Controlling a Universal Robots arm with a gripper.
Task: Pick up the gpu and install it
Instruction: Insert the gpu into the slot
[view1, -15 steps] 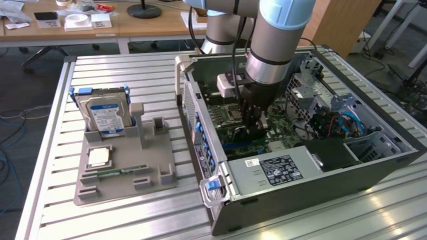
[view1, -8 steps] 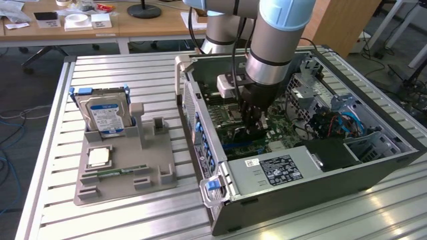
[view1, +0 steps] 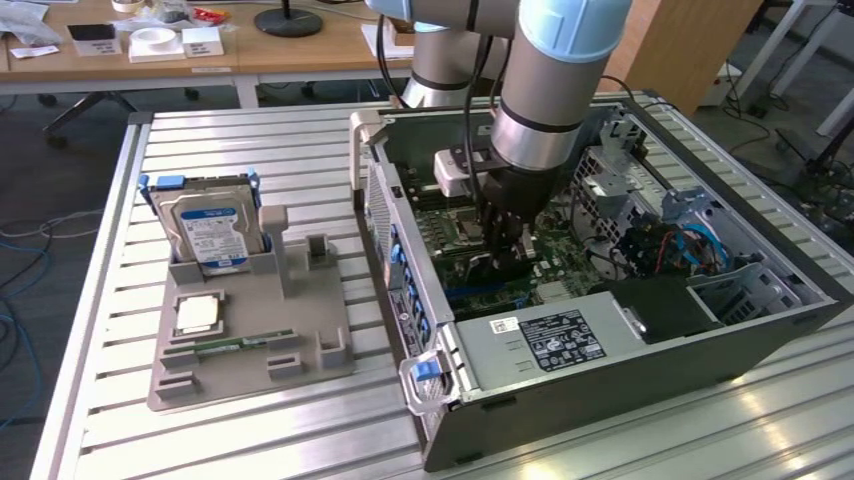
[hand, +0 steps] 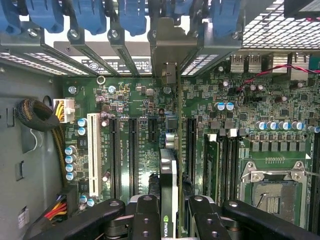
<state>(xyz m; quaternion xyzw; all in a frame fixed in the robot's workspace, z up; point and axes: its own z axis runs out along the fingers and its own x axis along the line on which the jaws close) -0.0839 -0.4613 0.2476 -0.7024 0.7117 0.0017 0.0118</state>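
Note:
The gpu (hand: 169, 170) is a thin dark card seen edge-on, with a green logo on its edge. It stands upright over the green motherboard (hand: 140, 100), in line with a long black slot (hand: 191, 145). Its silver bracket end (hand: 168, 75) reaches toward the rear openings of the case. My gripper (hand: 172, 202) is shut on the gpu, one black finger (hand: 145, 215) on each side of it. In the exterior view my gripper (view1: 505, 258) is reaching down inside the open computer case (view1: 601, 350), close above the board.
Blue slot latches (hand: 90, 15) line the case's rear wall. A CPU socket (hand: 272, 192) and a cable bundle (hand: 35, 115) flank the slots. Outside the case, a grey tray (view1: 320, 340) holds a hard drive (view1: 214, 235), a chip (view1: 198, 315) and a memory stick (view1: 247, 345).

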